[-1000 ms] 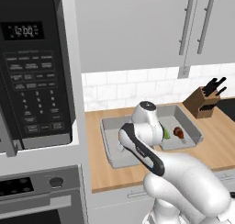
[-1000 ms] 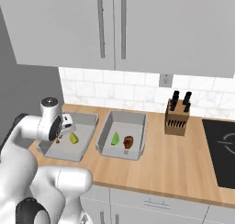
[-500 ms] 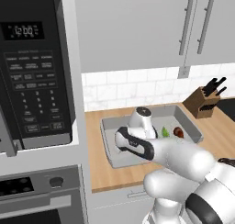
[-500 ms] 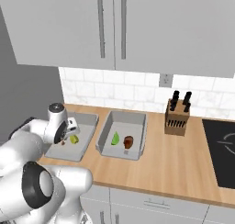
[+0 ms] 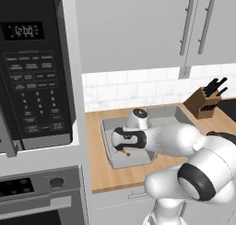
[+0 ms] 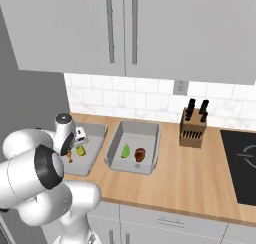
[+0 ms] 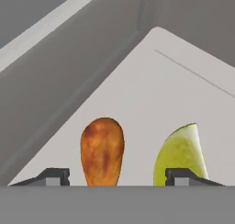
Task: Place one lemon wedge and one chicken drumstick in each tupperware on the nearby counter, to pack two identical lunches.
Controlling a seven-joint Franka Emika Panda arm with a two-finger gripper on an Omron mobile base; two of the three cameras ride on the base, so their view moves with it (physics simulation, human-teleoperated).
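On the counter [image 6: 200, 173], the right tupperware [image 6: 150, 160] already holds a lemon wedge [image 6: 125, 151] and a drumstick [image 6: 140, 154]. Over the left tupperware [image 6: 96, 133], your gripper [image 7: 111, 175] stands parted around a second chicken drumstick [image 7: 102, 150], beside its own wedge [image 7: 180, 154]. Judge packing nearly complete; only withdrawal appears left.

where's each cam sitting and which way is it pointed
Left base view: behind the arm's left, facing forward and down at the counter; arm low right.
Right base view: behind its right, same counter, two tupperware; arm low left.
Hand view: on the hand, looking along the claw at a drumstick and lemon wedge.
Shared: left tupperware, knife block.
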